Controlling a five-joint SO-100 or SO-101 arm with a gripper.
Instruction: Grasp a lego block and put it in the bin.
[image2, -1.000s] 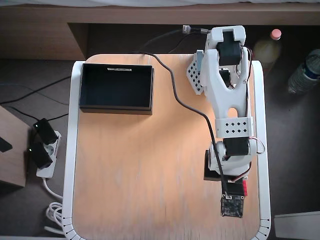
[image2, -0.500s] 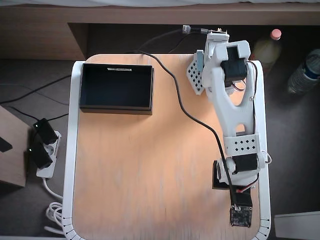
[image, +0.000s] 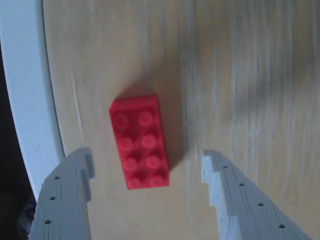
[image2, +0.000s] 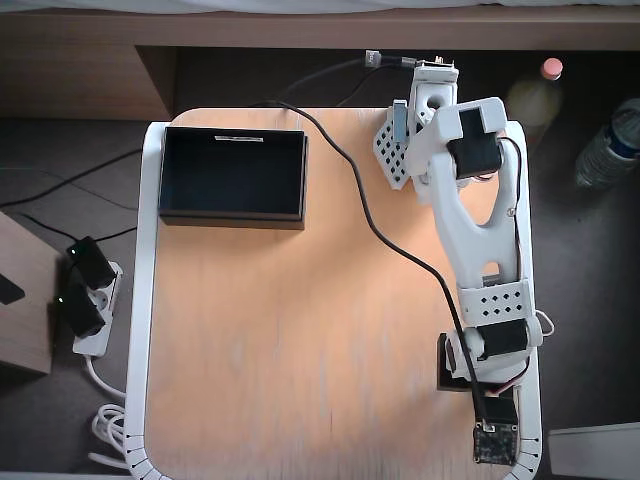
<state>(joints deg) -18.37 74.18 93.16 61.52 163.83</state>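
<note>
In the wrist view the red lego block (image: 140, 142) lies flat on the wooden table, studs up, its long side running away from the camera. My gripper (image: 147, 157) is open, one grey finger (image: 70, 195) left of the block and the other to its right, neither touching it. The near end of the block sits between the fingertips. In the overhead view the white arm (image2: 480, 240) stretches to the table's front right corner and hides the block. The black bin (image2: 232, 218) stands at the far left of the table with nothing seen in it.
The table's white rim (image: 25, 100) runs close by the left finger. A black cable (image2: 380, 230) trails across the table from the back to the wrist. Two bottles (image2: 540, 95) stand on the floor at the right, a power strip (image2: 85, 300) at the left.
In the overhead view the arm has stretched out, carrying the wrist farther toward the front right corner of the table. The bin has not moved.
</note>
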